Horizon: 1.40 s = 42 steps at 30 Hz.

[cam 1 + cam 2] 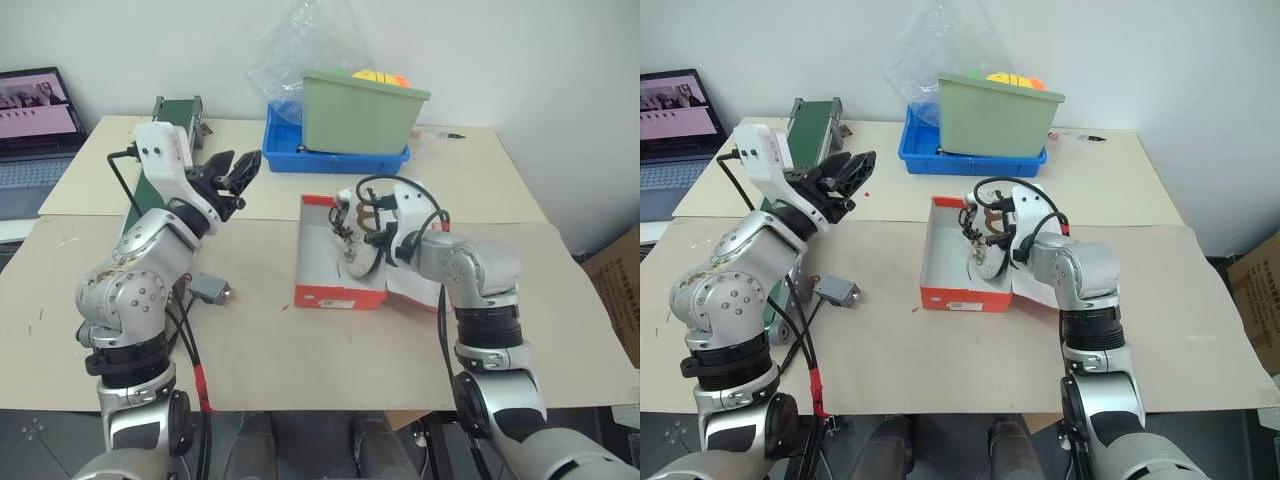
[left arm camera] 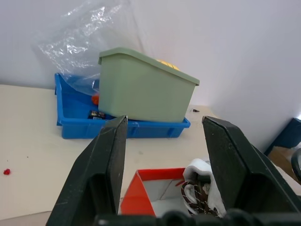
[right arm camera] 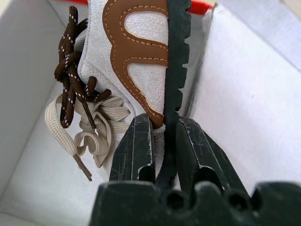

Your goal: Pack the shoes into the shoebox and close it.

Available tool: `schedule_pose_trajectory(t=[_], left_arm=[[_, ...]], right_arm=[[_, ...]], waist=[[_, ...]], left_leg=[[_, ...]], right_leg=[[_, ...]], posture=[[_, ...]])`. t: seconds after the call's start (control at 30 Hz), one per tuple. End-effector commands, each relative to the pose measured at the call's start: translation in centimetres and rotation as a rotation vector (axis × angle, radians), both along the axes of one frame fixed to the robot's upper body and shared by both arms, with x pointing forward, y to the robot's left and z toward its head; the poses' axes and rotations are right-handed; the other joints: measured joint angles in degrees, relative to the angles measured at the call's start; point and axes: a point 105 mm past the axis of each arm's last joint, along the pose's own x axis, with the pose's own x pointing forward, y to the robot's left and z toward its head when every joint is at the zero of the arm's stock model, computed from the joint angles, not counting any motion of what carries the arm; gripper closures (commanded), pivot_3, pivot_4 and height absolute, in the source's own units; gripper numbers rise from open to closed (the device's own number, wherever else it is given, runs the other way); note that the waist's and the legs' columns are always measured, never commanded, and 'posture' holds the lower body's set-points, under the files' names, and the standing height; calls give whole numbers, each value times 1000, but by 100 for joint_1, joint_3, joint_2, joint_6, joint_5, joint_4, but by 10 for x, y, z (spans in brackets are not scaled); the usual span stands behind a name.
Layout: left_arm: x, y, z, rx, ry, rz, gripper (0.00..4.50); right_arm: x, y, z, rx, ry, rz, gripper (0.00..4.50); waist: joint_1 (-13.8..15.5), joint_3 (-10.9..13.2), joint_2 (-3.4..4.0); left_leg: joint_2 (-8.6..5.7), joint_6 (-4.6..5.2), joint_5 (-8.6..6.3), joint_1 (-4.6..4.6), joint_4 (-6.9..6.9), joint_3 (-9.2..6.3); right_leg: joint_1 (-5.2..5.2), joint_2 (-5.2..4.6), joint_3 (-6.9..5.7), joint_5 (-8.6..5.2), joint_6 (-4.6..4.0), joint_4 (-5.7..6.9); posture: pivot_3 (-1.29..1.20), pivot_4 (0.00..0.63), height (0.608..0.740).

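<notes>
One shoe (image 3: 141, 52) hangs inside the open shoebox (image 1: 330, 292) near the middle of the tabletop (image 1: 300, 360), pinched by its dark sole in the right gripper (image 3: 162, 141). Over the left side the left gripper (image 1: 232, 172) stands open and empty.

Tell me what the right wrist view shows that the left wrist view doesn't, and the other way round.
Right wrist view: the right gripper shut on a shoe, pinching its dark sole edge, with brown trim plus dark and cream laces against white box walls.

Left wrist view: the left gripper open and empty, the green bin standing in the blue tray, and a plastic bag behind.

Both: the shoebox interior with the shoe in it.
</notes>
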Motion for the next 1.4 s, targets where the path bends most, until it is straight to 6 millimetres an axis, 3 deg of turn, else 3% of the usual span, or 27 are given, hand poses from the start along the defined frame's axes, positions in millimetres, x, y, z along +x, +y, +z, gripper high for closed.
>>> schedule_pose_trajectory(t=[0.03,0.2,0.37,0.43,0.53,0.63,0.7,0.83,1.0,1.13,1.2,1.3,1.4], left_arm=[[-7,-1,6,-10,-49,15,1782],[-11,-4,-4,-29,-22,19,1782],[-13,-6,-11,-45,-1,29,1782],[-14,-5,-13,-48,6,35,1707],[-15,-4,-14,-49,12,41,1707],[-15,-3,-14,-47,14,44,1707],[-15,0,-13,-35,14,52,1707],[-14,11,-8,-10,3,89,1707],[-14,28,-4,41,-9,144,1707],[-15,38,0,99,-21,183,1707],[-17,49,2,140,-26,253,1707],[-23,75,-2,266,-18,406,1707],[-34,101,-10,305,9,539,1707]], right_arm=[[-10,-1,3,-58,7,8,4222],[-28,-1,-13,-96,92,15,4222],[-36,-4,-15,-93,128,2,4222],[-37,-2,-15,-80,132,8,3242],[-35,-4,-12,-89,123,-4,2308],[-28,-5,0,-140,55,-16,1316],[-17,-2,21,-158,-48,-29,640],[-3,14,75,-113,-242,2,640],[0,34,116,-51,-428,131,640],[-4,52,132,67,-521,321,640],[-22,68,139,108,-581,549,640],[-43,77,134,141,-594,809,640],[-43,71,124,147,-582,896,640]], waist=[[0,0,0],[9,-1,-1],[6,-2,-2],[8,-2,-2],[14,-2,-2],[14,-2,-2],[5,-2,-2],[-45,-1,-1],[-22,-1,-1],[14,-1,-2],[4,-1,-1],[-17,-1,-1],[-54,-1,-1]], left_leg=[[0,0,0,0,1,0],[0,0,0,0,1,0],[0,0,0,4,4,-1],[0,0,0,4,3,-1],[0,0,0,3,3,-1],[-1,0,0,3,3,-1],[-1,0,0,3,3,-1],[0,0,0,3,1,0],[1,1,-1,2,-6,0],[0,0,-1,1,-1,0],[0,0,-1,1,-2,0],[1,0,-1,1,-8,1],[2,-1,-2,2,-12,1]], right_leg=[[0,0,0,0,0,0],[3,0,0,0,0,-1],[5,0,-1,0,0,1],[5,0,-1,0,0,0],[5,0,-1,0,0,-1],[4,0,-1,0,0,0],[4,0,-1,0,0,0],[-4,1,4,0,0,2],[-3,2,3,-1,0,-5],[0,0,-1,-1,0,-5],[-1,1,-1,-1,0,-5],[0,2,-1,-1,1,-10],[-2,2,1,-1,0,-11]], posture=[[0,150,740],[0,150,740],[0,150,740],[0,150,740],[0,150,740],[0,150,740],[0,150,740],[0,150,740],[0,150,740],[0,150,740],[0,150,740],[0,150,740],[0,150,740]])
